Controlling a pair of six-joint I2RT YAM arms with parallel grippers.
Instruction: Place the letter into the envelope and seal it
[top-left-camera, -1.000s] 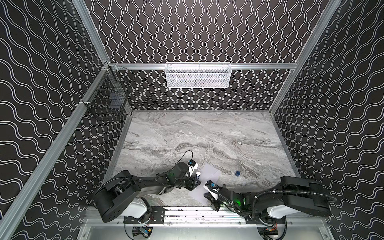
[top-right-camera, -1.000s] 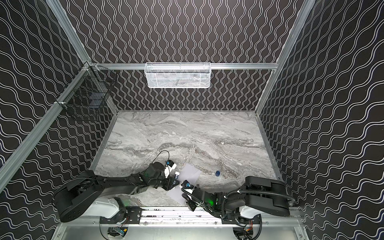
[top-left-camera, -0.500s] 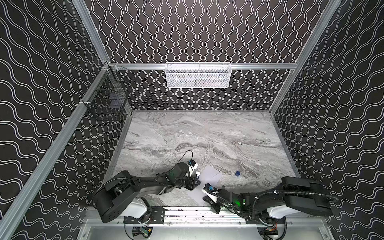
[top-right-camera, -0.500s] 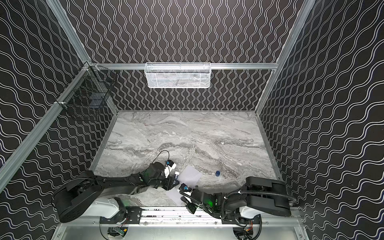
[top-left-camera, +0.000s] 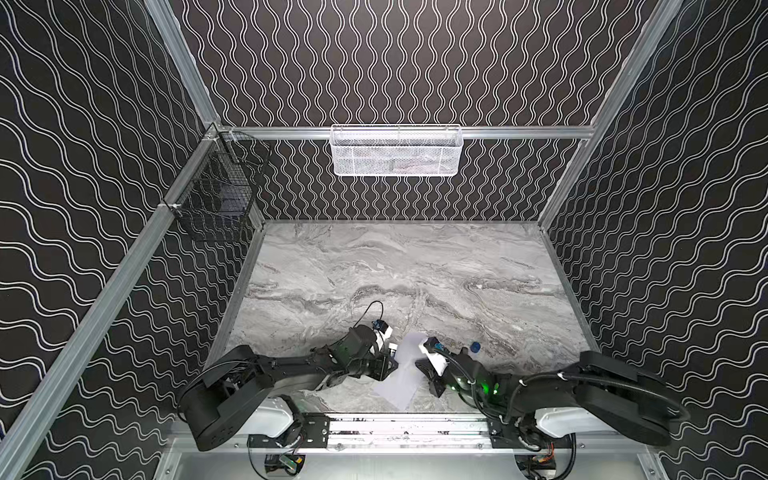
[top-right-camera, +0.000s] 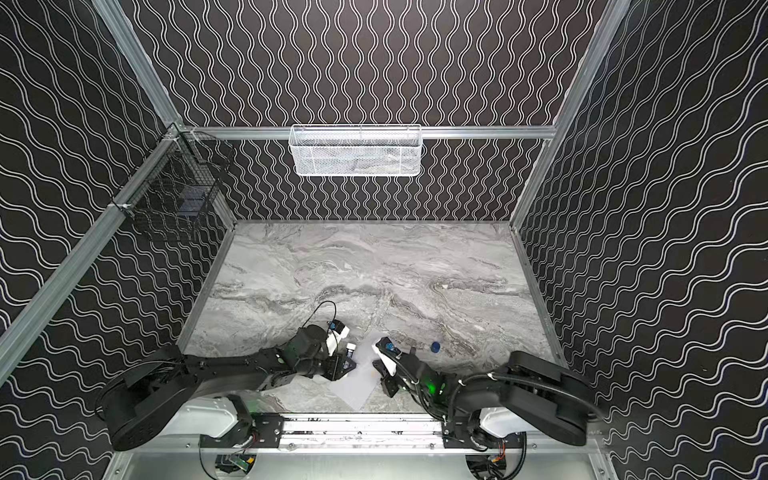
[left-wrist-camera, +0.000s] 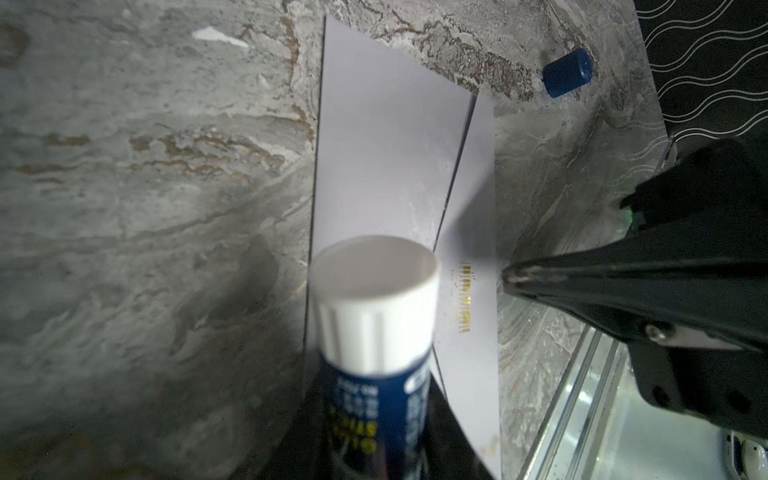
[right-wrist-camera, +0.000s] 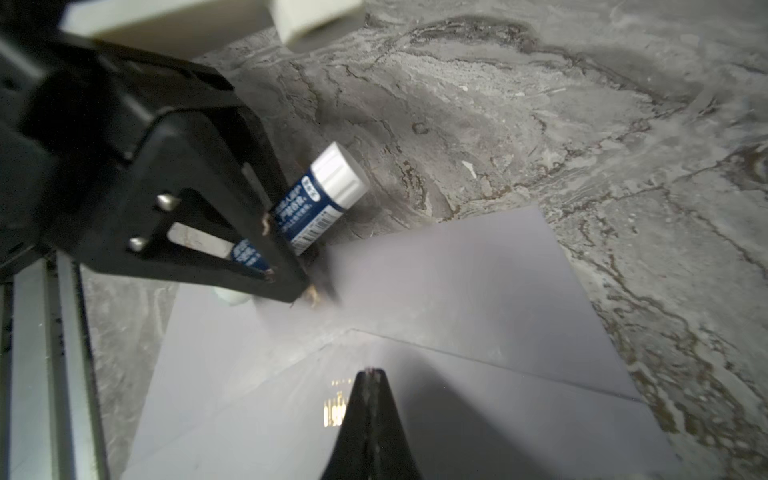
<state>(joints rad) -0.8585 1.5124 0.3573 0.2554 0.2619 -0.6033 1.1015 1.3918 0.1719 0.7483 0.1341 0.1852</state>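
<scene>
- left gripper (right-wrist-camera: 286, 257) was clamped on a glue stick (right-wrist-camera: 320, 195), its fingers closed across the blue barrel.
- the glue stick (left-wrist-camera: 374, 311) was tilted, with its white ribbed end pointing up and away from the gripper. a pale lower end showed under the fingers, down at the envelope (right-wrist-camera: 478, 282). contact there was too blurred to confirm.
- right gripper (right-wrist-camera: 370, 374) had its fingers pressed together with nothing between them. in the left wrist view the same gripper (left-wrist-camera: 509, 280) tapered to a point right at the envelope's edge.
- its tip sat over the flap (right-wrist-camera: 291, 395), just beside a small gold print (right-wrist-camera: 336, 409). it looked to be touching the paper, with its shadow tight under it, but i could not be sure.
- the flap (left-wrist-camera: 469, 208) lay folded over the envelope body, and its point reached toward the glue stick.
- the envelope (top-left-camera: 401, 378) was pale grey-lavender and lay flat on the table (top-left-camera: 415, 270). it was near the front edge, skewed on a diagonal, between the left gripper (top-left-camera: 388, 365) and the right gripper (top-left-camera: 417, 365). in both top views it read the same (top-right-camera: 357, 382).
- a blue cap (top-left-camera: 475, 346) lay on the table to the right of the right arm's wrist, apart from the envelope. it also showed in the left wrist view (left-wrist-camera: 567, 72).
- further out, a white mesh basket (top-left-camera: 395, 151) hung on the back rail.
- a black wire basket (top-left-camera: 216, 199) hung on the left rail.
</scene>
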